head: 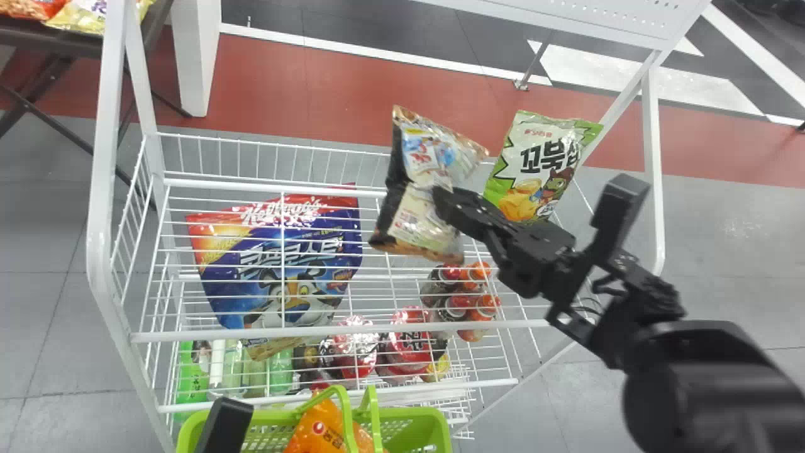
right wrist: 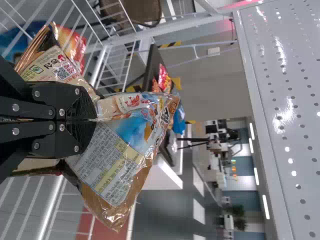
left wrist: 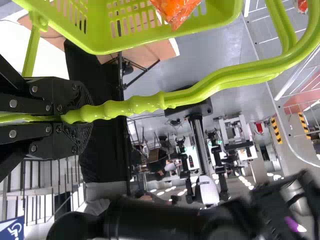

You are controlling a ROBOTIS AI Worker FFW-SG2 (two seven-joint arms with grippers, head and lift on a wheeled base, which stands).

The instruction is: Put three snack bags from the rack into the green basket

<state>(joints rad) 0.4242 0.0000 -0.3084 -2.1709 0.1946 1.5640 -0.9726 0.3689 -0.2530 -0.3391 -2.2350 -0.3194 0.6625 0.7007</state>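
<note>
1. pinching a brown snack bag (head: 418,217) around its middle, the right gripper (head: 443,198) is above the rack (head: 104,189), its fingers pressed together on the crumpled wrapper; the ends of the bag spread out on either side of them.
2. the left gripper (head: 225,421) is at the near edge, beside the green basket (head: 434,420); in the left wrist view its fingers are clamped around the handle (left wrist: 210,87).
3. the basket is at the near side of the rack, with an orange snack bag (head: 324,431) inside it.
4. a green and white snack bag (head: 544,167) leans upright at the right side of the rack.
5. a blue and red cereal bag (head: 283,264) lies on the left part of the rack, with bottles (head: 471,302) and red packages (head: 409,340) on a lower level.
</note>
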